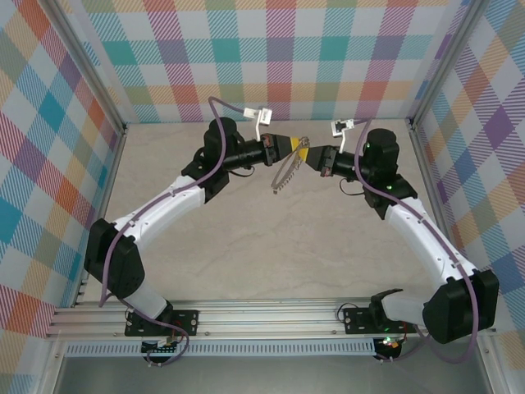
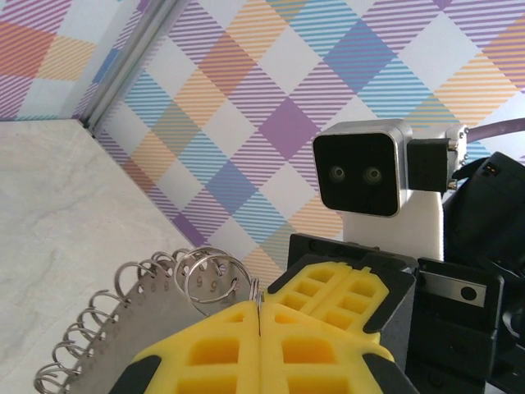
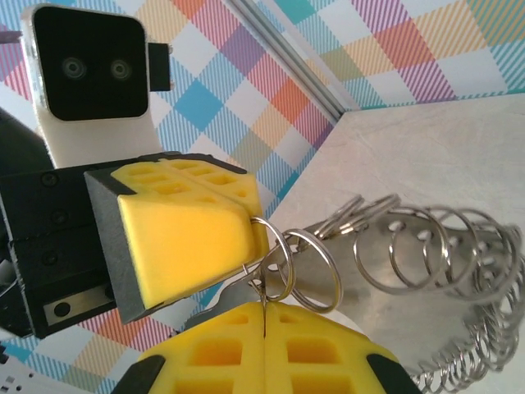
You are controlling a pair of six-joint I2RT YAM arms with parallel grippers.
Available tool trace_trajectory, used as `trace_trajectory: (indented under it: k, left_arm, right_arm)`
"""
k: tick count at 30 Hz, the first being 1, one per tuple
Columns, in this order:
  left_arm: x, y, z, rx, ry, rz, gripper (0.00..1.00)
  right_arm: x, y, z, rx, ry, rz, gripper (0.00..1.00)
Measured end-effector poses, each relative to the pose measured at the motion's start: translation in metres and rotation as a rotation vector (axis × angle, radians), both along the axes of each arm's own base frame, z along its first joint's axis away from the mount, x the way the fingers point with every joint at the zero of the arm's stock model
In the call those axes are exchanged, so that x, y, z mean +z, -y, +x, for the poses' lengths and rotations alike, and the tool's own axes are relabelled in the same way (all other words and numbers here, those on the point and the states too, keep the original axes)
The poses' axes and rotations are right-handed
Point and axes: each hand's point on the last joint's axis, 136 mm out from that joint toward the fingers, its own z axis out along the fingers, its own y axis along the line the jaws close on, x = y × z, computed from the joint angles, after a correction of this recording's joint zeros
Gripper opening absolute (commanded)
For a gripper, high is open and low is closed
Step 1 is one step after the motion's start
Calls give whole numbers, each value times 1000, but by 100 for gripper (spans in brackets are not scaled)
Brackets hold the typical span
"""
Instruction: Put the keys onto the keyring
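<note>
The keyring [image 1: 285,174] is a flat grey metal strip lined with several silver split rings. It hangs above the table at the back centre, where my two grippers meet tip to tip. My left gripper [image 1: 299,147] is shut, with a thin ring wire pinched in the seam of its yellow pads [image 2: 261,305]. My right gripper [image 1: 310,156] is also shut, and a thin metal edge of the end ring runs into its seam [image 3: 264,310]. The strip and rings [image 2: 139,316] trail left in the left wrist view and spread right [image 3: 410,246] in the right wrist view. No keys are seen.
Checkered walls [image 1: 271,49] close in the back and both sides, with aluminium posts [image 1: 98,98] at the corners. The beige tabletop [image 1: 271,254] lies below the hanging keyring. Each wrist camera faces the other: the right one [image 2: 361,172], the left one [image 3: 90,61].
</note>
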Motion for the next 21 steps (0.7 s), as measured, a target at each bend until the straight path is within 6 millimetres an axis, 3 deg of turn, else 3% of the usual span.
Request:
trace_trajectory:
  k: [15,21]
  left_arm:
    - [-4,-3,7,75,11,3,0]
    - [-6,0,6,83,5,5,0]
  right_arm:
    - [-3,-14,4,-87,-59,-65,0]
    - [-7,-15,2,-80,-52,-86,25]
